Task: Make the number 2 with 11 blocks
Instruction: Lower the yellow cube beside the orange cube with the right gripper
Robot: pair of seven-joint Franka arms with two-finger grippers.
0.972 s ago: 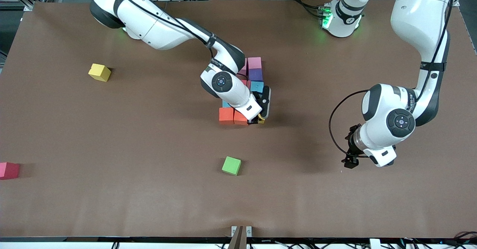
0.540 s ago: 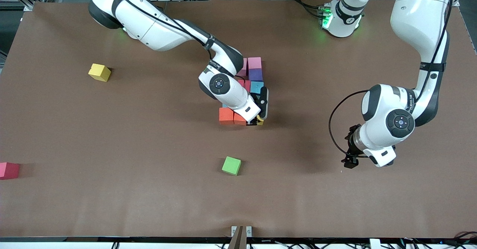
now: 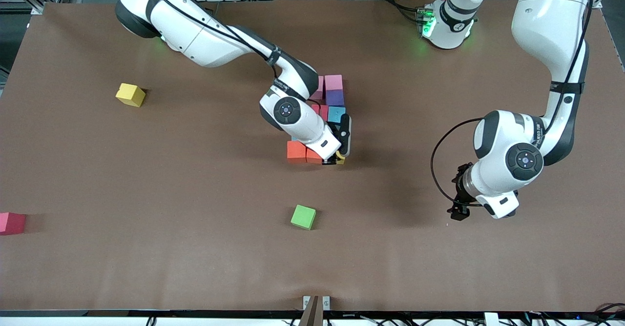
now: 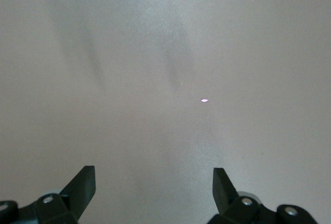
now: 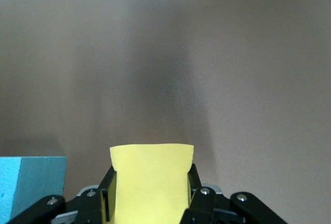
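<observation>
A loose yellow foam cube (image 3: 130,94) sits at upper left of the front frame. At centre, the right gripper (image 3: 336,159) clamps a second yellow foam block (image 5: 151,181), seen clearly only from its wrist, beside the orange cubes (image 3: 304,151) ending the upright coloured-cube number 2 (image 3: 322,118). At right, the left gripper (image 4: 153,188) waits, jaws spread.

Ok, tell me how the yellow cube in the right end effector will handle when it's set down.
The yellow cube, clamped in the right end effector, looks like matte foam: probably light and grippy, unlikely to slip. Flat faces suggest it will sit without rolling. Its sides seem slightly pinched, so it likely gives under pressure.
</observation>
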